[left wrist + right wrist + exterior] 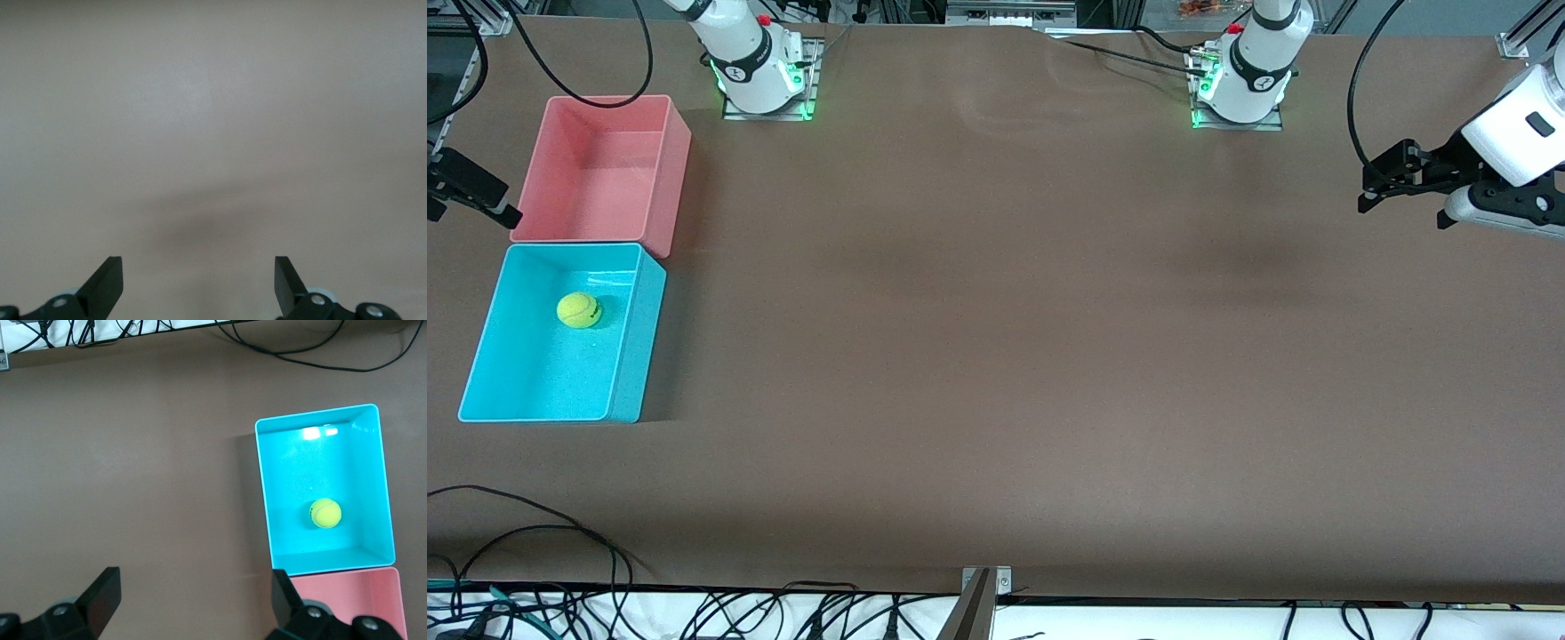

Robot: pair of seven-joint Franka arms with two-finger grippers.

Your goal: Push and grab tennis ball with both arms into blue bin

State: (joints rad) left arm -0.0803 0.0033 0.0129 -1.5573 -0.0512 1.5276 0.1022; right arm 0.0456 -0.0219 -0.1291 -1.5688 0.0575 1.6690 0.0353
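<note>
Your fuzzy yellow-green tennis ball (579,310) lies inside the bright cyan-blue plastic bin (628,356) — at the right arm's end of the brown bench (996,356). Left claw (1405,191) hangs wide and empty over the bench's other end. Right claw (193,600) — also wide, empty — hangs beside the bins.

My work surface is a wide brown table (996,356), evenly lit with soft shadows. Black cables (534,551) trail along its near edge, over a white strip. A metal bracket (985,582) sits mid-edge.

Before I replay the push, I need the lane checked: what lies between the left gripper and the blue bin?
Only bare table; the front view shows nothing between left gripper and blue bin.
</note>
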